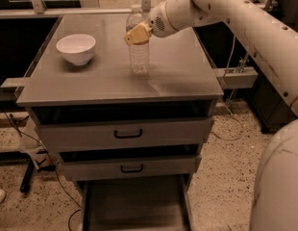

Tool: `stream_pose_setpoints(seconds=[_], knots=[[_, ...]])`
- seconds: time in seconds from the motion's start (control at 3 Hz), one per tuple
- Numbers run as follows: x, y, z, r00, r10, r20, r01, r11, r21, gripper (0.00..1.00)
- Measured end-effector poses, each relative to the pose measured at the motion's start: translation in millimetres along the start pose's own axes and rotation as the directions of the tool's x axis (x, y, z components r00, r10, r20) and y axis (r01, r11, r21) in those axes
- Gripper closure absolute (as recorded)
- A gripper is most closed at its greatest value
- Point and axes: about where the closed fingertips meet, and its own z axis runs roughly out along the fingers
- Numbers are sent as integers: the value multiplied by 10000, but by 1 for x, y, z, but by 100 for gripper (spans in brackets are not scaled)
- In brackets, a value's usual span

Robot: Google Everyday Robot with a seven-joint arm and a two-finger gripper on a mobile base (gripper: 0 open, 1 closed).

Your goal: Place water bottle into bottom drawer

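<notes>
One clear ribbed plastic water bottle (139, 59) upright on smooth grey tabletop (182, 76), touching gripper (138, 34) | cannot tell whether gripper is clamped | one round white bowl (76, 48) left of gripper | bottom drawer (134, 206), plain grey tray, open far below | two shallower black-handled drawers (125, 134)

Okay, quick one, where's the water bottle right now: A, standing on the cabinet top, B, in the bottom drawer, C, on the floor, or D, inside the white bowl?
A: the water bottle stands upright on the cabinet top, right of the white bowl, with the gripper at its upper part; the open bottom drawer holds no bottle.
</notes>
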Motion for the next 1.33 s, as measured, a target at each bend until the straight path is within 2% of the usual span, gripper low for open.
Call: stream_pose_setpoints(seconds=[0.33, 0.67, 1.33], knots=[[7, 4, -18, 9999, 133, -34, -131, 9993, 336, 100], [21, 17, -61, 9984, 571, -44, -561, 9913, 1194, 100], [61, 62, -132, 9883, 1469, -410, -1334, 9628, 2349, 100]])
